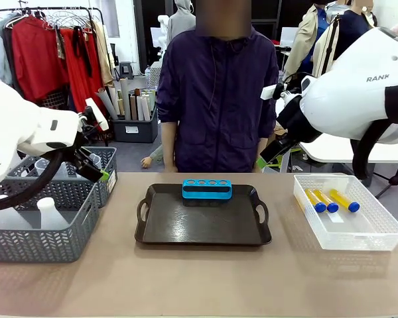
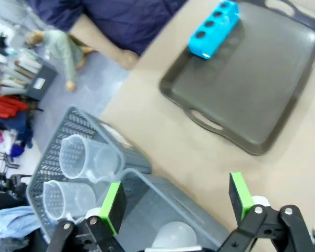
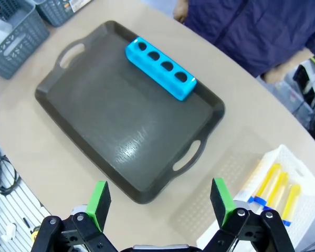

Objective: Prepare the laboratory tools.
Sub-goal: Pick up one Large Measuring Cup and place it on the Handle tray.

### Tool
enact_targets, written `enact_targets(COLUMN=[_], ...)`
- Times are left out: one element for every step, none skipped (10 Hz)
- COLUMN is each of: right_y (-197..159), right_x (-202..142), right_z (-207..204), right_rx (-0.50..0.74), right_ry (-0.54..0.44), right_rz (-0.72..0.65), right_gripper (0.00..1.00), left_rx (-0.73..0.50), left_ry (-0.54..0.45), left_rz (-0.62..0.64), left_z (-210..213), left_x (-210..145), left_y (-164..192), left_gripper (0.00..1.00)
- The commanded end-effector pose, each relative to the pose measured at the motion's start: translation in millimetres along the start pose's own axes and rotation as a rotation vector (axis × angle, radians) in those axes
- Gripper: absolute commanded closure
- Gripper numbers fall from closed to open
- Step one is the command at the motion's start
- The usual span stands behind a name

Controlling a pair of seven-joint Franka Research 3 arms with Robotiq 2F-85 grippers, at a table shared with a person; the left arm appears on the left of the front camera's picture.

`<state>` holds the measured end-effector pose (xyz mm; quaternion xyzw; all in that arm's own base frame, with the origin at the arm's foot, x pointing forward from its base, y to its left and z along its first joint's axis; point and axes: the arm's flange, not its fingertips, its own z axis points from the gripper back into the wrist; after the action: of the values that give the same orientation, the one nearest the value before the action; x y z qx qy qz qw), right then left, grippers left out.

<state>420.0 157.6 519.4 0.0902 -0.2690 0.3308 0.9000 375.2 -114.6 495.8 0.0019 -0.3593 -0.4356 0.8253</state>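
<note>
Fetching is judged in hand: the left gripper [image 2: 176, 198], spread wide like the right gripper [image 3: 160, 200], is held above lower-left grey baskets [image 2: 79, 123], where a measuring beaker [image 2: 84, 155] must be straddled.

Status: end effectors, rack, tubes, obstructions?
Left end effector open, over grey basket. Right end effector open, empty. Rack empty on black tray; tubes in white basket. No obstruction seen.
</note>
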Motion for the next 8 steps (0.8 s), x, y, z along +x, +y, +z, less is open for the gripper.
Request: enact_targets(right_y=[-6.5,-10.5,-16.4,-23.1,-27.6,-36.6,-48.4,-59.1], right_x=[5.5,6.6,6.8,8.3,10.9,14.5,18.9,23.4], right_z=[3.2,7.3,10.4,17.3,25.1,33.9,41.9,49.9], right_rx=[0.018,0.028,0.061,0.080,0.101,0.123,0.132,0.185], right_ry=[-0.042,-0.056,-0.065,-0.093,-0.104,-0.111,-0.120,-0.114], right_rz=[-0.001,-0.010,-0.011,0.002,0.017,0.015,0.024,0.040], right_gripper=[0.00,0.00,0.00,0.00,0.00,0.00,0.00,0.00], left_rx=[-0.255,-0.301,-0.366,-0.367,-0.376,-0.377,-0.363,-0.358], left_ry=[0.048,0.040,0.025,0.015,0.008,0.000,-0.021,-0.049], left_rz=[-0.031,-0.022,-0.019,-0.013,-0.013,-0.020,-0.030,-0.037], left_z=[5.4,8.6,11.2,11.9,9.0,6.7,6.7,6.0], left_x=[5.1,11.4,18.4,26.2,32.6,38.4,45.6,51.9], left_y=[14.8,16.9,21.1,29.3,37.5,42.1,44.8,48.7], left_gripper=[0.00,0.00,0.00,0.00,0.00,0.00,0.00,0.00])
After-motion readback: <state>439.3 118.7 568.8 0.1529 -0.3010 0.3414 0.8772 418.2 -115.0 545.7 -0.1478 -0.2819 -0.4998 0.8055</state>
